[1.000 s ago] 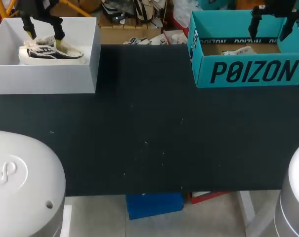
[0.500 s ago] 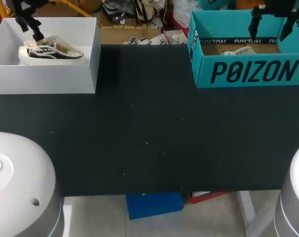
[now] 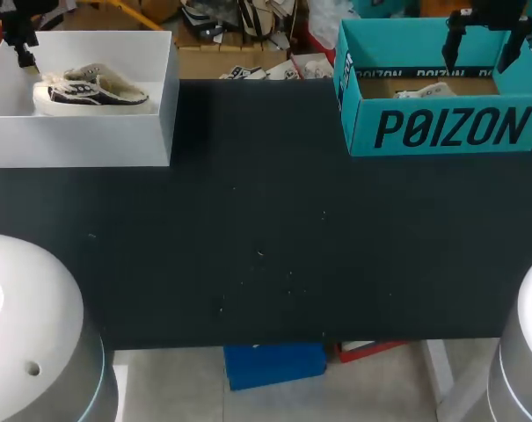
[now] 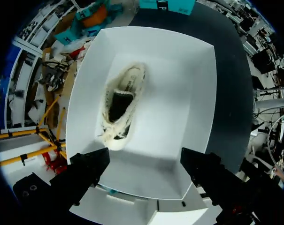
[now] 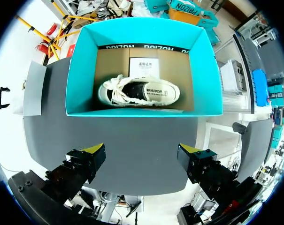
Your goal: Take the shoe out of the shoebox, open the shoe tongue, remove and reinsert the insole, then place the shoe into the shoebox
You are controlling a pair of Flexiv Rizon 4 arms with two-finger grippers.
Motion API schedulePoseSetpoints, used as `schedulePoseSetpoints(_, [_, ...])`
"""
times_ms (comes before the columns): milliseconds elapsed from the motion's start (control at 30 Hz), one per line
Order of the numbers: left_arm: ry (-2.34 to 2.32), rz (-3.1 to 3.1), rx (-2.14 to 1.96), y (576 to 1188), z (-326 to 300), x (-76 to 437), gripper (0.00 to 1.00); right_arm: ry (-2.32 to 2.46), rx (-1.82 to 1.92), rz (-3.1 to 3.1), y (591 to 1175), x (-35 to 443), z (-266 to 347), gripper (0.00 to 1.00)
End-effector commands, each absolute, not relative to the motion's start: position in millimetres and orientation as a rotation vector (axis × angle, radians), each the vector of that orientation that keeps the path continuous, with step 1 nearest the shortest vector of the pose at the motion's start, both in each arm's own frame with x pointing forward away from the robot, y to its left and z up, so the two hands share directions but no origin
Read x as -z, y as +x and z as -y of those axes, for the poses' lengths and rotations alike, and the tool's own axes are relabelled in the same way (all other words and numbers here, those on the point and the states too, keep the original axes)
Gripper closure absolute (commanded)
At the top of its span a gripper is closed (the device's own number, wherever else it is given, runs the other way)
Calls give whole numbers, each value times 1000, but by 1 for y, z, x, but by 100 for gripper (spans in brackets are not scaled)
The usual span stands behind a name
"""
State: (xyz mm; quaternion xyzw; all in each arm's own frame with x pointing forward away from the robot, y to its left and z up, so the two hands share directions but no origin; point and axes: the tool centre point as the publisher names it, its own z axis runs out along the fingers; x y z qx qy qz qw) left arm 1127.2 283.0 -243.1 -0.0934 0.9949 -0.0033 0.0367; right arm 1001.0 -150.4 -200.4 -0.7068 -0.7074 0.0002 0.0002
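Observation:
A cream and black shoe [image 3: 90,90] stands upright in the white shoebox [image 3: 81,141] at the table's far left. My left gripper [image 3: 19,48] hangs open over that box's far left corner, clear of the shoe. In the left wrist view the shoe [image 4: 120,105] lies ahead of the open left gripper [image 4: 146,164] on the white box floor [image 4: 174,108]. A second shoe [image 3: 424,90] lies in the teal shoebox [image 3: 450,127] at the far right, with my right gripper [image 3: 484,44] open above it. In the right wrist view that shoe [image 5: 138,91] rests on brown card inside the teal box [image 5: 80,70], ahead of the open right gripper [image 5: 142,157].
The black table [image 3: 266,229] stretches between the two boxes and toward the front edge. My arms' white bases [image 3: 37,334] rise at the front left and front right corners.
My left gripper has drawn away from the shoe in the white box and moved left toward the box's far left corner, with nothing in it. The right arm has kept still.

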Motion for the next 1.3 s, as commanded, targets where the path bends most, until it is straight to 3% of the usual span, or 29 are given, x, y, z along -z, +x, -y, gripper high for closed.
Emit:
schedulePoseSetpoints(33, [427, -3247, 51, 1156, -290, 244, 0, -2221, -1, 2221, 1001, 200, 150, 0])
schedulePoseSetpoints(833, [353, -3142, 36, 1162, -280, 240, 0, -2221, -1, 2221, 1001, 200, 150, 0])
schedulePoseSetpoints(1300, [284, -3160, -69, 1135, -254, 283, 0, -2221, -1, 2221, 1001, 200, 150, 0])
